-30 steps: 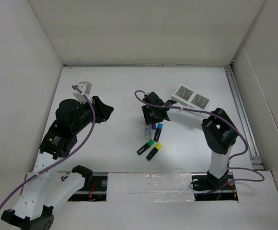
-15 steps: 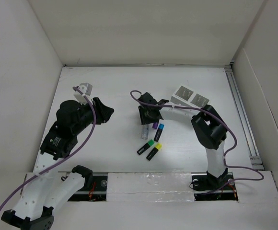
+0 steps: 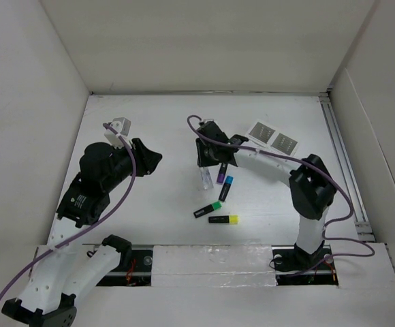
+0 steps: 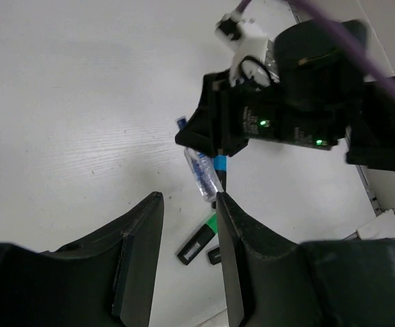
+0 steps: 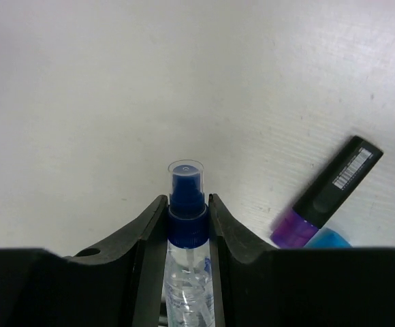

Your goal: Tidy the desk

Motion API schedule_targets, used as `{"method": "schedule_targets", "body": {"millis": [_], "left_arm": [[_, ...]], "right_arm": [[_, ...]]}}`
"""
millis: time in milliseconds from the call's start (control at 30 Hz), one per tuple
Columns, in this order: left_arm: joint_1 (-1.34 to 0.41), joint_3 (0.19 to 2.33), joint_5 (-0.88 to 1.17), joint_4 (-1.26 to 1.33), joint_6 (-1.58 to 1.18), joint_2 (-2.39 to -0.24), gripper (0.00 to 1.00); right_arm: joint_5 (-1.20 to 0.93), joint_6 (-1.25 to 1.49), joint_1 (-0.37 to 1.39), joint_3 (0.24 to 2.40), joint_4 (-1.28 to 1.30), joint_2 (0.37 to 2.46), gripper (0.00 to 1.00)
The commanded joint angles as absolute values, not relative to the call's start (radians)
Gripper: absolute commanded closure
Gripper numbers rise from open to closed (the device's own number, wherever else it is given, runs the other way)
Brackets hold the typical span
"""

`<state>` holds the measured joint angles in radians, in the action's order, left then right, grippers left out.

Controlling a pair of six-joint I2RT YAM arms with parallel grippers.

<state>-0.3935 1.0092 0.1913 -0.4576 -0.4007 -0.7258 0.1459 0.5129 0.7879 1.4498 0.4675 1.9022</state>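
Overhead, the worktop [image 3: 156,197] filled the whole floor of the white-walled enclosure and lay beneath both arms. Right gripper [image 5: 186,203] sat over the middle of the worktop, narrowed onto a small clear spray bottle [image 5: 187,266]; its two fingers pressed the blue collar from either side, with the clear cap poking out past the fingertips. Could not tell whether the bottle's far end rested on the worktop or hung just clear of it. Just beside the bottle lay a purple-capped highlighter [image 3: 223,172], with a blue-capped one [image 3: 226,187] touching or nearly touching its near end. Closer to the arm bases lay a green-capped highlighter [image 3: 208,210] and a yellow-capped one [image 3: 223,219], both flat on the worktop, near each other but at different angles. White slotted box [image 3: 273,138] stood behind the right arm, toward the far right. Left gripper [image 4: 187,199] hovered above the left half of the worktop, jaws partly apart with nothing between them, well apart from the bottle and pointed toward it.
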Motion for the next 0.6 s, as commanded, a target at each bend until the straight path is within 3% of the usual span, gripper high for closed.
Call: {"method": "schedule_targets", "body": {"millis": [0, 133, 333, 567], "left_arm": [[-0.399, 1.019, 0.215, -0.4, -0.403, -0.735, 0.67], [-0.399, 1.023, 0.227, -0.391, -0.41, -0.744, 0.67], [-0.399, 1.009, 0.316, -0.35, -0.414, -0.765, 0.59], [-0.399, 0.966, 0.391, -0.282, -0.403, -0.793, 0.56]], "right_arm": [[0.153, 0.502, 0.787, 1.551, 0.429, 1.748, 1.0], [0.198, 0.477, 0.701, 1.555, 0.436, 1.616, 1.0], [0.326, 0.425, 0.385, 1.484, 0.446, 1.429, 1.0], [0.42, 0.413, 0.092, 1.336, 0.302, 1.374, 1.0]]}}
